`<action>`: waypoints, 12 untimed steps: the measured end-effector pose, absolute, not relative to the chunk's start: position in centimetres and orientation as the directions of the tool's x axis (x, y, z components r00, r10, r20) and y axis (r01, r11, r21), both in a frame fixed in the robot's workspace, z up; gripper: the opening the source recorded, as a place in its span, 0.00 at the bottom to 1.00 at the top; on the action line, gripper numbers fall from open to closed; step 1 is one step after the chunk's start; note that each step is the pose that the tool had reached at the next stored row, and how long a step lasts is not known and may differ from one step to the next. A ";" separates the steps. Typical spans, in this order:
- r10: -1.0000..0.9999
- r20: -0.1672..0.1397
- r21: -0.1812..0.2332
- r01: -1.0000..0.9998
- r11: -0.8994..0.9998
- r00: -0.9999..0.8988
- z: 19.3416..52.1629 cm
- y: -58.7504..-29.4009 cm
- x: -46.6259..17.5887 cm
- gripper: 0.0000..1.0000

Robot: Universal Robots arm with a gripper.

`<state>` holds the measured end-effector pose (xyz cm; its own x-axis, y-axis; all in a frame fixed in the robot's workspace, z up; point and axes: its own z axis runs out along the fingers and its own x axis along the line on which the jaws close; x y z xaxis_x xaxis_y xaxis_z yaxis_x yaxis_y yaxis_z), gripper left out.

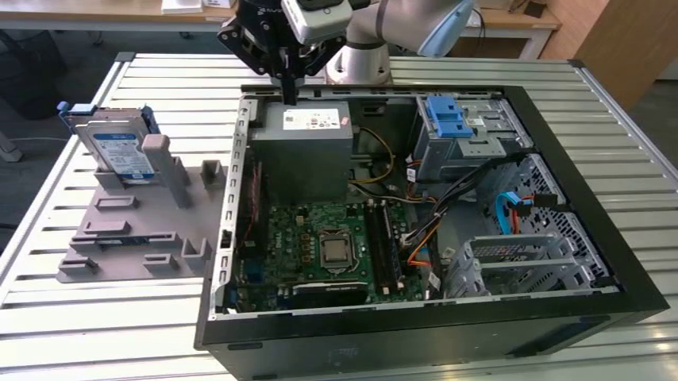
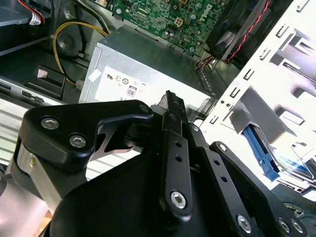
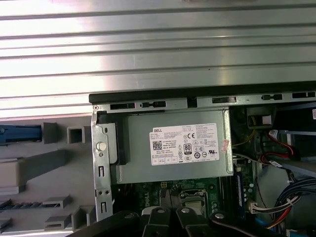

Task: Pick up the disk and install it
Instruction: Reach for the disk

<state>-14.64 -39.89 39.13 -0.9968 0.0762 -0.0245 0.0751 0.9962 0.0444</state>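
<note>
One black gripper, jaws pinched together and empty, hovered above the grey metal box, well apart from the upright blue-railed silver-grey disk; dropping here risked clipping the black case rim.

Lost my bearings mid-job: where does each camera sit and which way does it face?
Exterior view: off the arm, angled down on the open case, the disk in its fixture at the exterior view's left; arm and tool show.
First wrist view: on the arm, straight down on the power supply; the tool's links show.
Second wrist view: on the arm, along the shut tool toward the power supply.
All share the power supply.
</note>
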 end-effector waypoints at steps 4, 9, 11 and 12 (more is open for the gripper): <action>0.076 -0.024 0.044 0.075 0.996 -0.997 39.1 -39.9 -14.7 0.11; 0.076 -0.024 0.044 0.075 0.996 -0.997 39.1 -39.9 -15.0 0.11; 0.076 -0.024 0.044 0.075 0.996 -0.997 39.1 -39.9 -15.2 0.11; 0.076 -0.024 0.044 0.075 0.996 -0.997 39.1 -39.9 -15.3 0.11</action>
